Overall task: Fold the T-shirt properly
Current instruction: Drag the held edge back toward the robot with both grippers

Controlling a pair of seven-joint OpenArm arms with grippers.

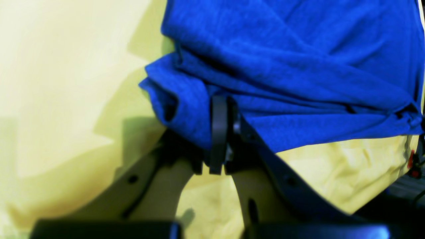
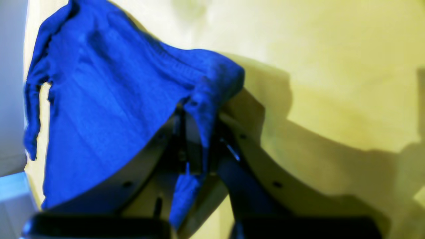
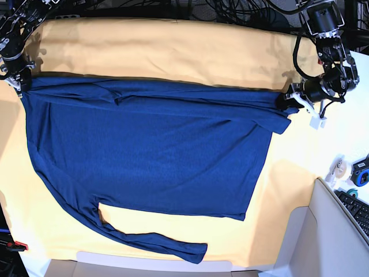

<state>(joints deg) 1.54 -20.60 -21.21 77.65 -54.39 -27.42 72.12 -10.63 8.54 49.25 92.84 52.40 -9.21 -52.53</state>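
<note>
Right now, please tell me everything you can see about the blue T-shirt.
The T-shirt is dark navy, plain, long-sleeved soft knit. It lies spread on the yellow table cloth, its upper edge folded over along the top. One sleeve trails along the near edge. Both ends of the top edge are pinched: the left gripper and the right gripper are shut on the fabric, which bunches and wrinkles around their fingers.

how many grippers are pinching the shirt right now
2: the left gripper pinches the T-shirt at the base view's right edge, the right gripper at its left.

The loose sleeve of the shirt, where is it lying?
In the base view the loose sleeve lies flat on the yellow table cloth, along the near edge below the T-shirt body.
</note>
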